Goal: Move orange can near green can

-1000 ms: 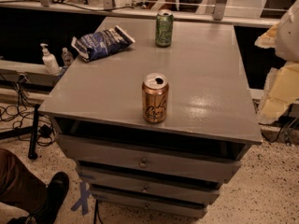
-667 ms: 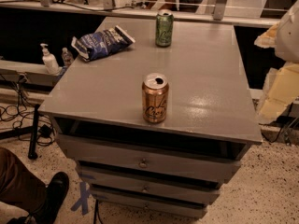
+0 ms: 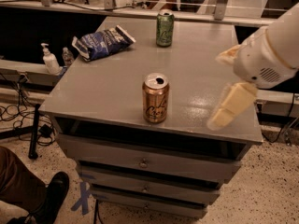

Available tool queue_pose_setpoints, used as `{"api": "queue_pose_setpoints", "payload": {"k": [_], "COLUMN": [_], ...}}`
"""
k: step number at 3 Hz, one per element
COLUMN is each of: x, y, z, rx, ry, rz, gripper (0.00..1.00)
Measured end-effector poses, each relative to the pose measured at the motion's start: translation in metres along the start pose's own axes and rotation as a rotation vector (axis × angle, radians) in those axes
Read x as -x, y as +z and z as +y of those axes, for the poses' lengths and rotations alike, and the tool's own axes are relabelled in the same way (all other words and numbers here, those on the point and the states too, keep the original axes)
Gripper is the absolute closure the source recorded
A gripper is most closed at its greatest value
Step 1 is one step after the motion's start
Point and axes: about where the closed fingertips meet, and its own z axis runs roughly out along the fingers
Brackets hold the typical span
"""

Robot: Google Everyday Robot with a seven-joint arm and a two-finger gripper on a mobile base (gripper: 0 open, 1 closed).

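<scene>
The orange can (image 3: 155,98) stands upright near the front edge of the grey cabinet top (image 3: 112,85); it is copper-orange with dark script and an opened silver top. The green can (image 3: 164,28) stands upright at the far edge of the top, well behind the orange can. My gripper (image 3: 216,90) hangs over the right front part of the top, to the right of the orange can and apart from it. Its two pale fingers (image 3: 231,105) are spread open with nothing between them.
A blue chip bag (image 3: 102,42) lies at the far left of the top. A sanitizer pump bottle (image 3: 48,59) stands on a ledge to the left. The cabinet has drawers (image 3: 142,162) below. A person's leg and shoe (image 3: 32,195) are at the lower left.
My arm and gripper have swung in from the right edge to over the right part of the top. Both cans have stayed in place.
</scene>
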Motion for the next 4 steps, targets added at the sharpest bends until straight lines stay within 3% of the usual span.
{"api": "queue_pose_setpoints", "payload": {"k": [2, 3, 4], "x": [0.036, 0.053, 0.07], "y": [0.082, 0.102, 0.108], "z": [0.002, 0.001, -0.002], "rx": [0.118, 0.145, 0.146], "ry": [0.157, 0.251, 0.3], "rz": [-0.378, -0.542, -0.67], "gripper": [0.0, 0.0, 0.0]}}
